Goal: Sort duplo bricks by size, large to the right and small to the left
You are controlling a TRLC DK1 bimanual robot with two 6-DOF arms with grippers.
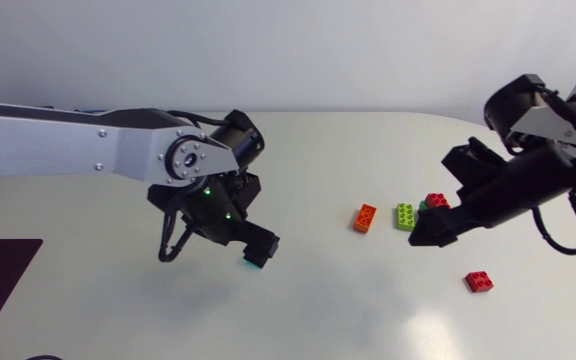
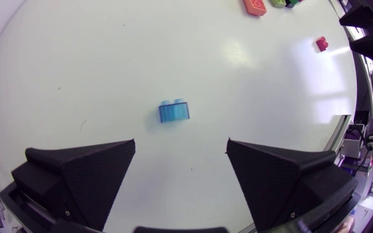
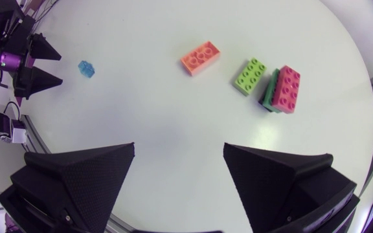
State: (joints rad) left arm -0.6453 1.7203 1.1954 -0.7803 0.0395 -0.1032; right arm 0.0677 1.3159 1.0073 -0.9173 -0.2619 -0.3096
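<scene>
The small blue brick [image 2: 174, 112] lies by itself on the white surface [image 2: 96, 77], toward its left side. It sits just ahead of the left hand [image 2: 180, 145], whose two fingers stand wide apart over it and hold nothing.

Well off to the right, the bigger ones lie in a loose row. There is an orange brick [image 3: 201, 57], then a lime-green brick [image 3: 251, 76]. Just beside that, a red brick [image 3: 286, 89] rests over a dark green brick [image 3: 269, 97] (only an edge of it shows). A small red brick [image 1: 479, 282] sits apart from that row, also on the right side.

The right hand [image 3: 179, 147] hangs over the surface close to the red and lime-green bricks, its fingers likewise spread wide and empty.
</scene>
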